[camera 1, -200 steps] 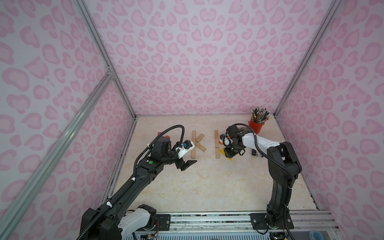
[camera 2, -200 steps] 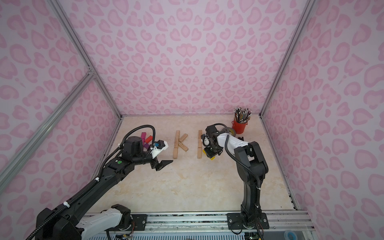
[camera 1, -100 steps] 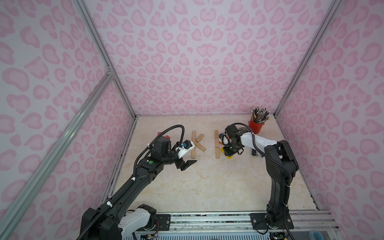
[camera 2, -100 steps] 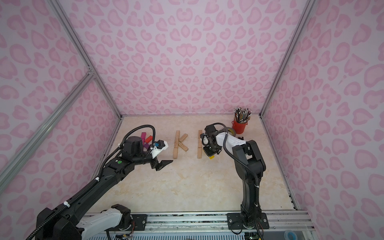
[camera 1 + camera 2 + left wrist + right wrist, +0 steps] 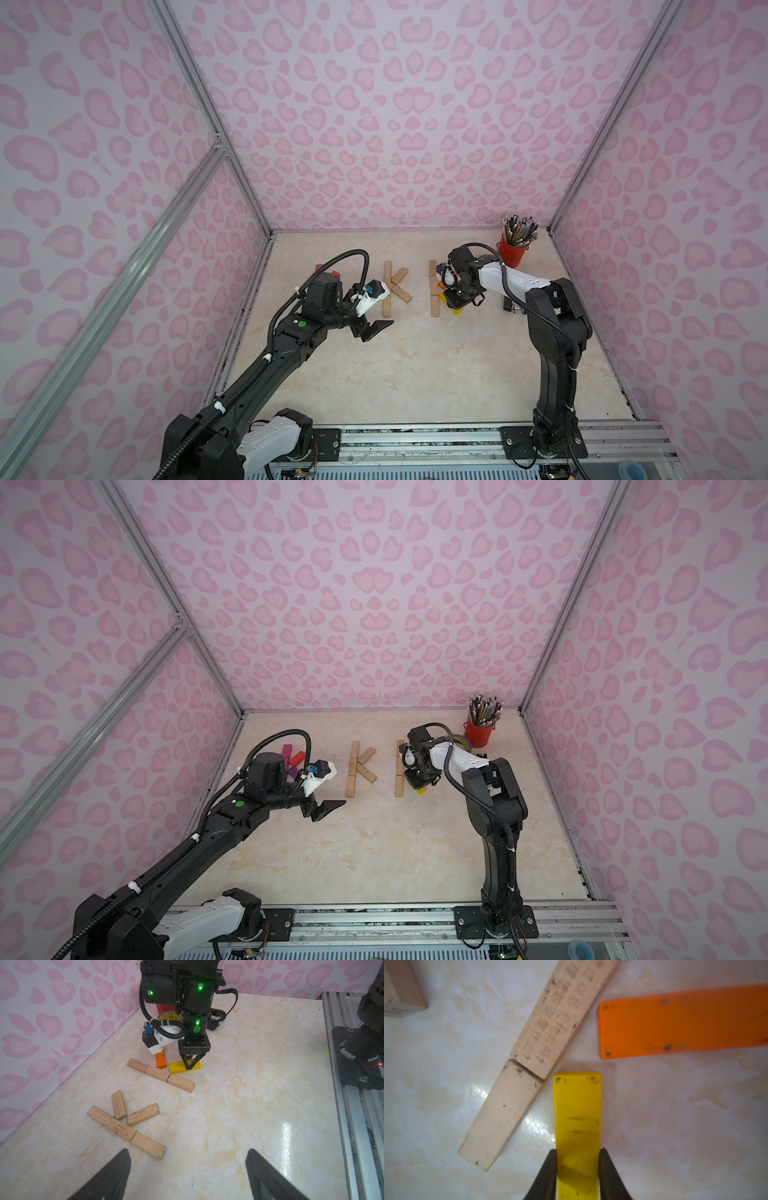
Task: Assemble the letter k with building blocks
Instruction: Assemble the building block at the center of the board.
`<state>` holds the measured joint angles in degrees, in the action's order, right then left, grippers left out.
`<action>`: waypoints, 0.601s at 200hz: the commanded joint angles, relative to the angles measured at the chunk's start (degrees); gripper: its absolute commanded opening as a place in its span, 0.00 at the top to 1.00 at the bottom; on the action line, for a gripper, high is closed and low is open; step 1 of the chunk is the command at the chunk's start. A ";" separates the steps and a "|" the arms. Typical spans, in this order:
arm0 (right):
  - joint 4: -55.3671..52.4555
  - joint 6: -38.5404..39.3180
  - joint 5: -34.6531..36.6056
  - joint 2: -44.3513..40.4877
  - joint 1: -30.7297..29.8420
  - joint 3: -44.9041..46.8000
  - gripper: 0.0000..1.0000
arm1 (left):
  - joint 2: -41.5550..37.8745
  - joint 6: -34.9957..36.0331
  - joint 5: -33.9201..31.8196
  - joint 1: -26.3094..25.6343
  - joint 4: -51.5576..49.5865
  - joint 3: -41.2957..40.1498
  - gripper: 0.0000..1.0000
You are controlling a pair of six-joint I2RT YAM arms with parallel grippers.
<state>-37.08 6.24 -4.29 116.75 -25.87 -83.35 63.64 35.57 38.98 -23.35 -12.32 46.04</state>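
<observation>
Five plain wooden building blocks form a K shape (image 5: 390,286) on the table, also in the left wrist view (image 5: 124,1126). To its right lies a straight column of three wooden blocks (image 5: 434,289) (image 5: 161,1074) (image 5: 529,1059). Beside that column, a yellow block (image 5: 577,1105) (image 5: 176,1067) lies flat with my right gripper (image 5: 577,1153) (image 5: 455,303) shut on its sides. An orange block (image 5: 683,1022) (image 5: 161,1060) lies close by. My left gripper (image 5: 188,1155) (image 5: 376,328) hovers open and empty in front of the K.
Magenta, red and purple blocks (image 5: 291,758) lie by the left wall behind the left arm. A red cup of pencils (image 5: 513,251) and a tape roll (image 5: 463,742) stand at the back right. The metal rail (image 5: 415,436) borders the table's front.
The right gripper's jaws have closed onto the yellow block. The left arm has not moved.
</observation>
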 commanded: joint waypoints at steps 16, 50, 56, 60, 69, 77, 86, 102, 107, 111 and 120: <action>-0.16 -0.25 -0.01 1.37 -0.06 -0.20 0.72 | 0.26 0.31 0.31 0.23 0.63 0.19 0.11; -0.11 -0.42 -0.70 1.68 -0.06 -0.49 0.72 | 0.35 0.29 0.31 0.24 0.63 0.19 0.11; -0.14 -0.38 -0.87 1.72 -0.06 -0.56 0.72 | 0.42 0.27 0.39 0.32 0.62 0.19 0.11; -0.14 -0.48 -0.98 1.68 -0.06 -0.58 0.72 | 0.44 0.23 0.39 0.33 0.63 0.20 0.11; -0.10 -0.44 -1.36 1.67 -0.06 -0.75 0.72 | 0.44 0.22 0.45 0.33 0.63 0.19 0.11; -0.13 -0.48 -1.57 1.64 -0.14 -0.80 0.72 | 0.44 0.28 0.48 0.34 0.54 0.27 0.11; -0.17 -0.57 -1.64 1.70 -0.09 -0.85 0.72 | 0.44 0.20 0.41 0.33 0.55 0.23 0.11; -0.11 -0.76 -1.60 1.73 -0.06 -0.85 0.72 | 0.44 0.27 0.39 0.33 0.54 0.23 0.11; -0.17 -0.79 -1.42 1.71 -0.06 -0.89 0.72 | 0.44 0.21 0.39 0.33 0.54 0.27 0.11; -0.13 -0.82 -1.39 1.69 -0.07 -0.86 0.72 | 0.39 0.28 0.39 0.33 0.54 0.28 0.11; -0.13 -0.70 -1.48 1.62 -0.13 -0.78 0.71 | 0.35 0.28 0.31 0.34 0.53 0.35 0.12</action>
<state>-37.17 5.67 -4.97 117.47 -25.87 -84.36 63.94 35.57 38.98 -23.09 -12.34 46.04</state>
